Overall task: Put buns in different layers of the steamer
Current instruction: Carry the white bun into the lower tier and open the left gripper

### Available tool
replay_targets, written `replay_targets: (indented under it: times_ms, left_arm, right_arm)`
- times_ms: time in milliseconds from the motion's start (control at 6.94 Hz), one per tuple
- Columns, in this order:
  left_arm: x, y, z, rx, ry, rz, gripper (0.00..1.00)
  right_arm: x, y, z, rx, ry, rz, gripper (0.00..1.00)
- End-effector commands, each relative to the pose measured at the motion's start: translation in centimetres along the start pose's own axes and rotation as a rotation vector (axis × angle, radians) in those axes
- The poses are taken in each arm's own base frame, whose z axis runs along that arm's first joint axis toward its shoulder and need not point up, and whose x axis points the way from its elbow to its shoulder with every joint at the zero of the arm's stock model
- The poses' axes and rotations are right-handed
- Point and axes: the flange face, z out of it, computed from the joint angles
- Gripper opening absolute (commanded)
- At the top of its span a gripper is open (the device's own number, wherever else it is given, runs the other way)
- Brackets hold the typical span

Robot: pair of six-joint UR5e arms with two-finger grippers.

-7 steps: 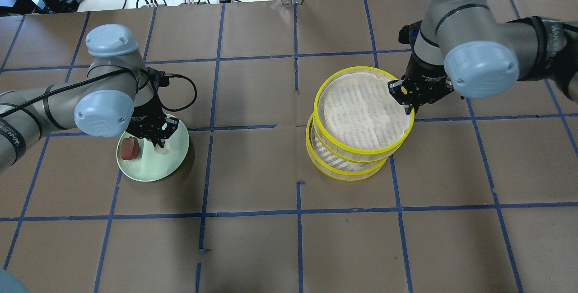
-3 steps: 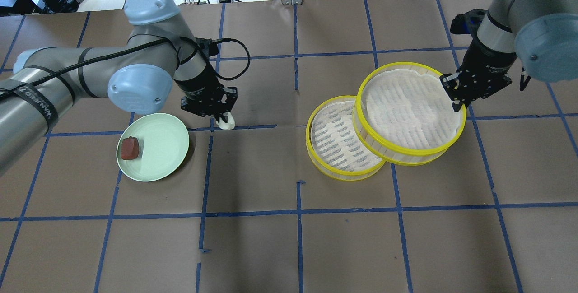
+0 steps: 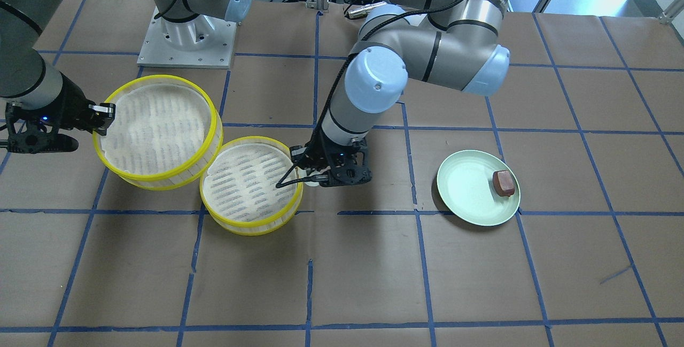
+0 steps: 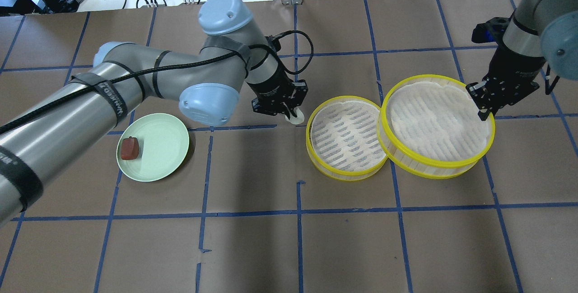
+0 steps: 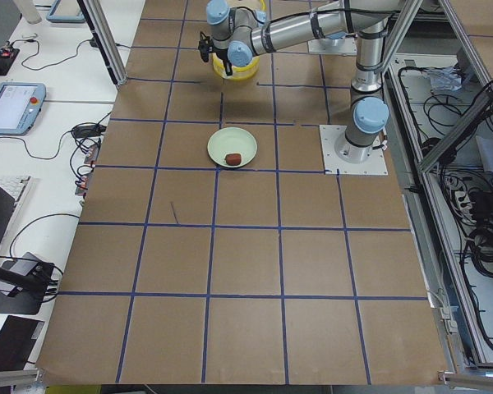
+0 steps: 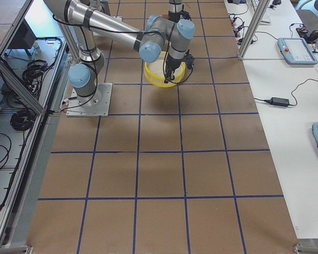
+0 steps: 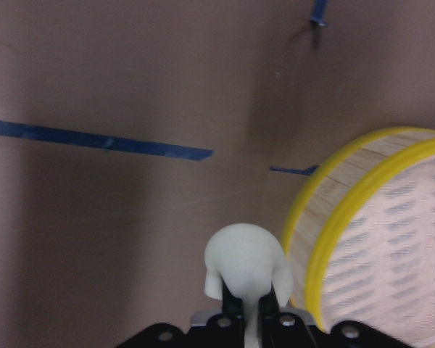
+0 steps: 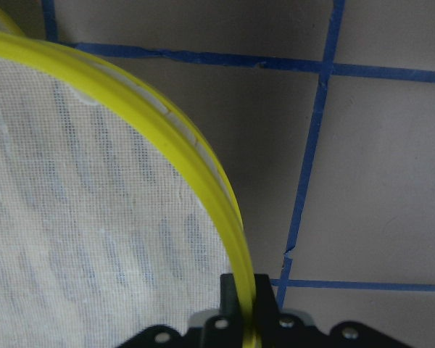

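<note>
My left gripper (image 4: pixel 292 115) is shut on the white bun (image 4: pixel 297 118) and holds it just left of the lower steamer tier (image 4: pixel 345 136). The left wrist view shows the white bun (image 7: pixel 245 259) in the fingers beside that tier's yellow rim (image 7: pixel 332 232). My right gripper (image 4: pixel 483 110) is shut on the right rim of the upper steamer tier (image 4: pixel 435 121). That tier is shifted right and overlaps the lower tier's right edge. The right wrist view shows the gripped rim (image 8: pixel 203 170). The dark reddish-brown bun (image 4: pixel 129 148) lies on the pale green plate (image 4: pixel 160 151).
Both tiers (image 3: pixel 248 186) (image 3: pixel 157 125) hold nothing on their striped floors. The plate (image 3: pixel 467 189) sits on the robot's left side of the table. The table is brown with blue tape lines (image 4: pixel 298 211). Cables lie past the far edge.
My left gripper lifted the white bun off the plate and carried it right, beside the lower tier. My right gripper pulled the top tier right, off the stack.
</note>
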Motion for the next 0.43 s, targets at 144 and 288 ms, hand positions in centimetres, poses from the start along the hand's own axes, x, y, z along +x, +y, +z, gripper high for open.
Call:
replay_targets:
  times_ms: [144, 288]
  left_arm:
    - [3.5, -0.39, 4.47, -0.002, 0.008, -0.015, 0.8]
    - [3.53, -0.23, 4.07, -0.002, 0.008, -0.019, 0.96]
  right_arm:
    - [0.86, 0.32, 0.0, -0.004, 0.0, 0.006, 0.06]
    - [0.85, 0.36, -0.06, -0.002, 0.0, 0.009, 0.06]
